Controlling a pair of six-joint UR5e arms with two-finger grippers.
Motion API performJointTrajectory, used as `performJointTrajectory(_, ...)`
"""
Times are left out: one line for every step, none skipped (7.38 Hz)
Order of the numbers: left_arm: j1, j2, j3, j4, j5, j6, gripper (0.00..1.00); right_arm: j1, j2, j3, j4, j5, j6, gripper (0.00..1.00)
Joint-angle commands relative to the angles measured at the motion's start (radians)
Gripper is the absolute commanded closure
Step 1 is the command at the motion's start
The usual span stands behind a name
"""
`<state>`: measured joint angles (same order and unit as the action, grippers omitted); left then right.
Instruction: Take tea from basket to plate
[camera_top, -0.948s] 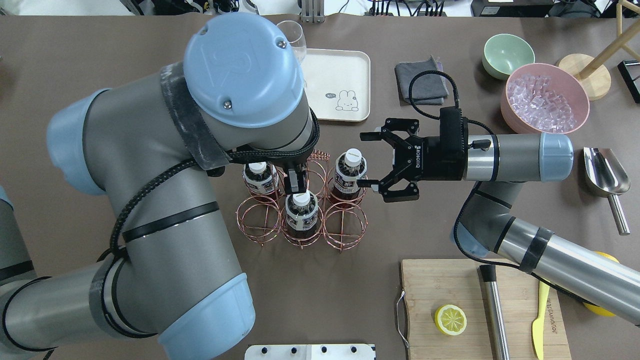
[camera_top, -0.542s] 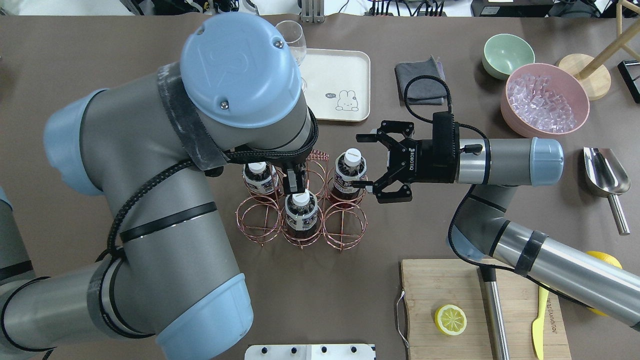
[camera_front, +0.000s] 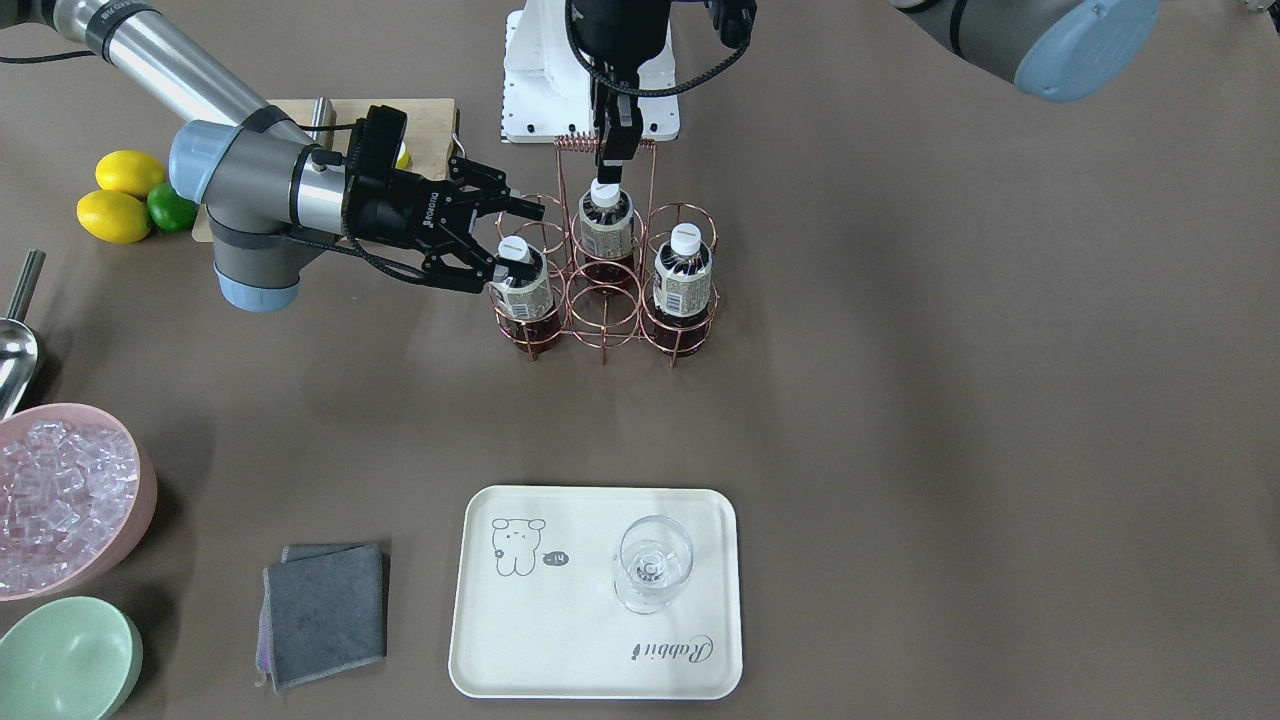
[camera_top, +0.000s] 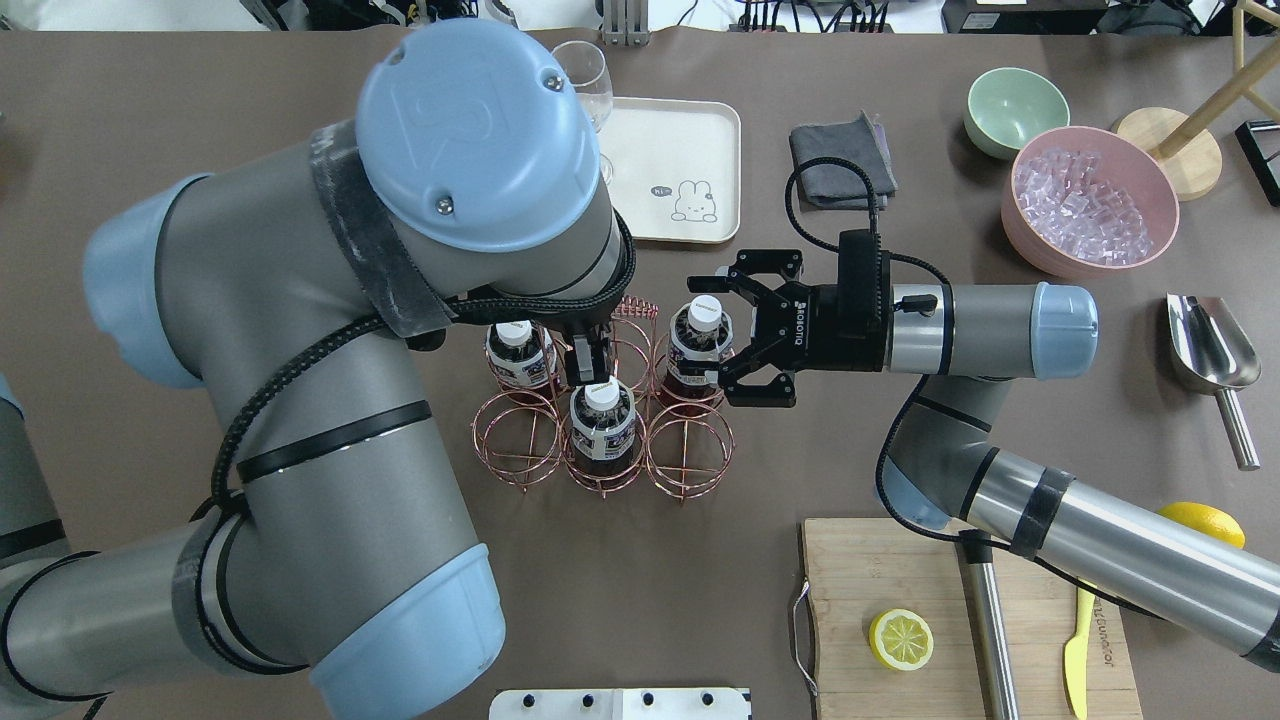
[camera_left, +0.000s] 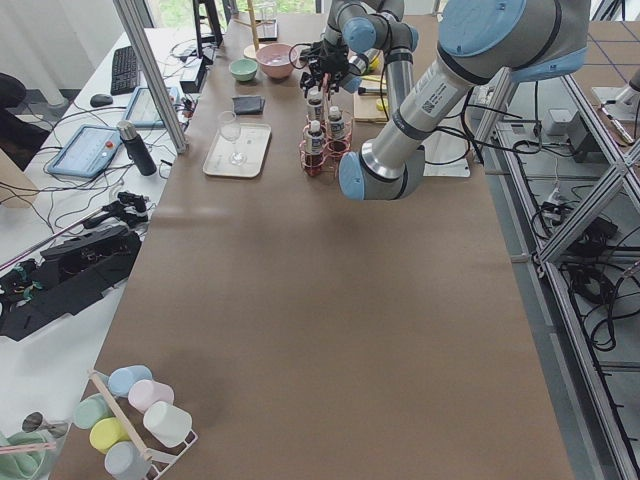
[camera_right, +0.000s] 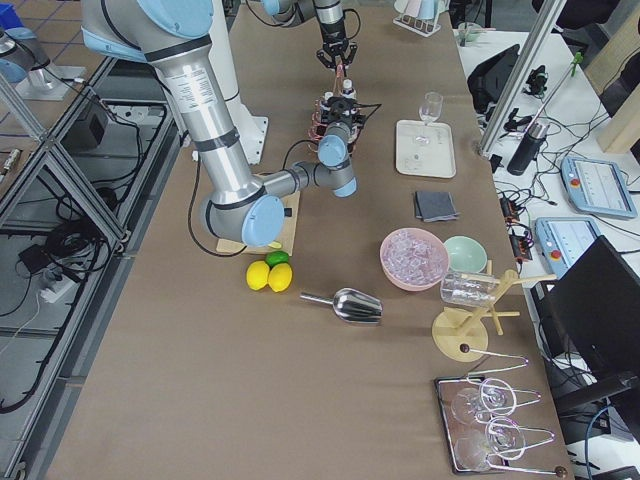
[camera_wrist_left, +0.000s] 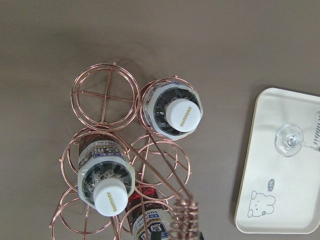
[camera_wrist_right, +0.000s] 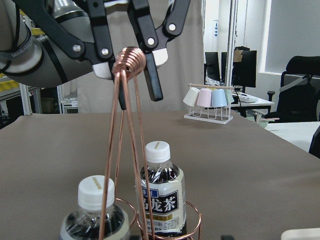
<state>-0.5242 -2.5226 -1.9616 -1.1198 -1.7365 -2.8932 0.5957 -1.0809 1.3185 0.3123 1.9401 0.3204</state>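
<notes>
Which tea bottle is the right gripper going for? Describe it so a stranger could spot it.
Find the copper wire basket mid-table, holding three tea bottles. The target bottle stands in its far corner ring on the robot's right. Alone of the three, it sits between the fingers of the open right gripper.

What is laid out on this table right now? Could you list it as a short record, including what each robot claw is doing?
tea bottles: three, all standing in the wire basket
wire basket: six rings, three of them empty
right gripper: open, fingers either side of one tea bottle, not closed on it
left gripper: appears shut on the basket's coiled handle
tray: carries only a stemmed glass; no bottle on it yet
</notes>
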Motion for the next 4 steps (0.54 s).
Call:
performJointTrajectory(0.0, 0.007, 0.003, 0.0, 0.002, 0.006, 1.0, -0.002, -0.002, 0.005, 0.002, 0.0, 0.0, 0.81)
performJointTrajectory(0.0, 0.007, 0.003, 0.002, 0.002, 0.006, 1.0, -0.001, -0.004, 0.007, 0.002, 0.0, 0.0, 0.99)
performJointTrajectory(0.0, 0.007, 0.004, 0.003, 0.002, 0.006, 1.0, 0.004, -0.005, 0.007, 0.002, 0.0, 0.0, 1.0)
performJointTrajectory(-0.002, 0.008, 0.006, 0.003, 0.0, 0.006, 1.0, 0.012, -0.005, 0.007, 0.002, 0.002, 0.0, 1.0)
